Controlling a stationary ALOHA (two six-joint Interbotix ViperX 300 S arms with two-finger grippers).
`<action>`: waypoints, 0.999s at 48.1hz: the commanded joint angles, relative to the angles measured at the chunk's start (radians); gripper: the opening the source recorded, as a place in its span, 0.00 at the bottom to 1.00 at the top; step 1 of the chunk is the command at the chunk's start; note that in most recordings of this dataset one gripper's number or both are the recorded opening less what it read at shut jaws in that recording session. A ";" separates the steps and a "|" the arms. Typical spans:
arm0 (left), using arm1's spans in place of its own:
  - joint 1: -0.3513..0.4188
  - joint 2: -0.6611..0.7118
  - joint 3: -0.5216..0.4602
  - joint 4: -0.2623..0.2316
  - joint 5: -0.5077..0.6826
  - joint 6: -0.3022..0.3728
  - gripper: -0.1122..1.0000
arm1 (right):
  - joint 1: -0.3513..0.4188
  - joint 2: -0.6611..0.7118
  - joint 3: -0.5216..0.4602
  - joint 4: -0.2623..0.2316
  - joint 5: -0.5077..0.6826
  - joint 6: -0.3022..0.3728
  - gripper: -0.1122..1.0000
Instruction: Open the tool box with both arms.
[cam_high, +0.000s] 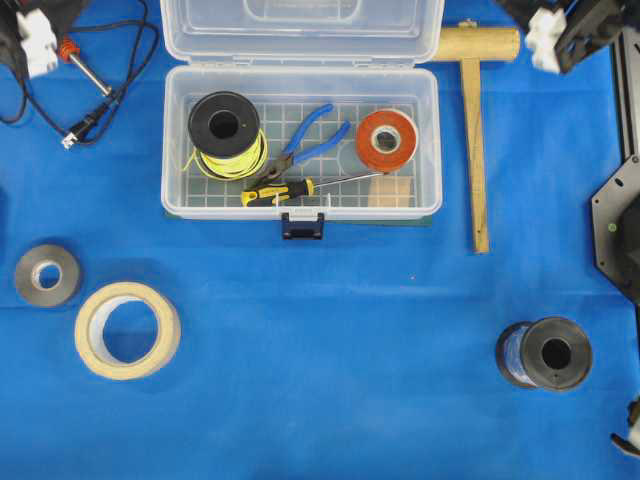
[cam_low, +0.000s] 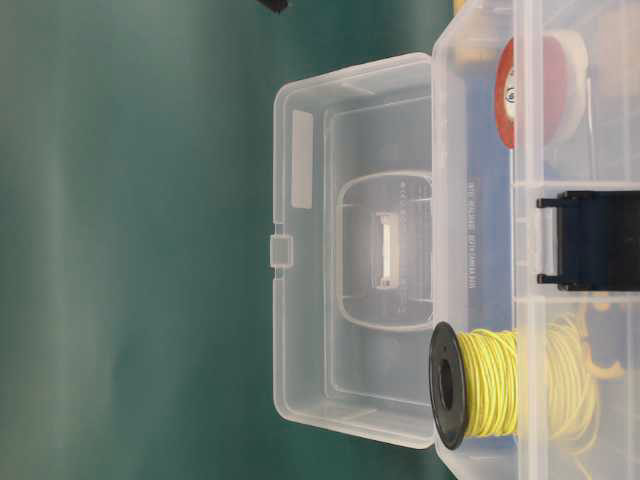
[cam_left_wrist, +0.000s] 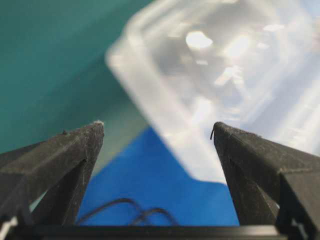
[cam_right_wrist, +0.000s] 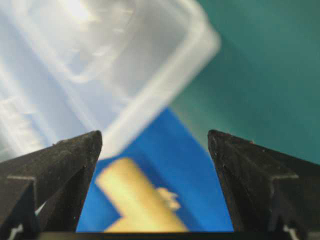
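With its lid up, tool box (cam_high: 300, 150) apparently open.

Clear tool box (cam_high: 300, 140), black latch (cam_high: 303, 226); yellow wire spool (cam_high: 226, 135); orange tape roll (cam_high: 388, 139); blue-handled pliers (cam_high: 305, 148); blue cloth (cam_high: 330, 340).

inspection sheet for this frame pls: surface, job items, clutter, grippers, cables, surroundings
Surface: blue cloth, flat.
Job's things: tool box open, lid swung back; black latch at front. Inside: yellow wire spool, blue pliers, screwdriver, orange tape.
Clutter: masking tape, grey tape roll, black spool, wooden mallet.
Grippers: left gripper and right gripper both off the box, jaws apart, holding nothing.
Cables: black cable top left, loose.
Surroundings: green backdrop.
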 joint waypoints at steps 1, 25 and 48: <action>-0.069 -0.006 -0.009 0.000 0.012 -0.002 0.94 | 0.081 -0.008 -0.012 0.006 0.011 0.002 0.86; -0.520 -0.072 0.011 0.000 0.046 -0.002 0.94 | 0.523 -0.009 -0.006 0.006 0.089 0.015 0.86; -0.552 -0.179 0.037 0.002 0.143 0.002 0.94 | 0.549 -0.150 0.028 0.002 0.183 0.018 0.86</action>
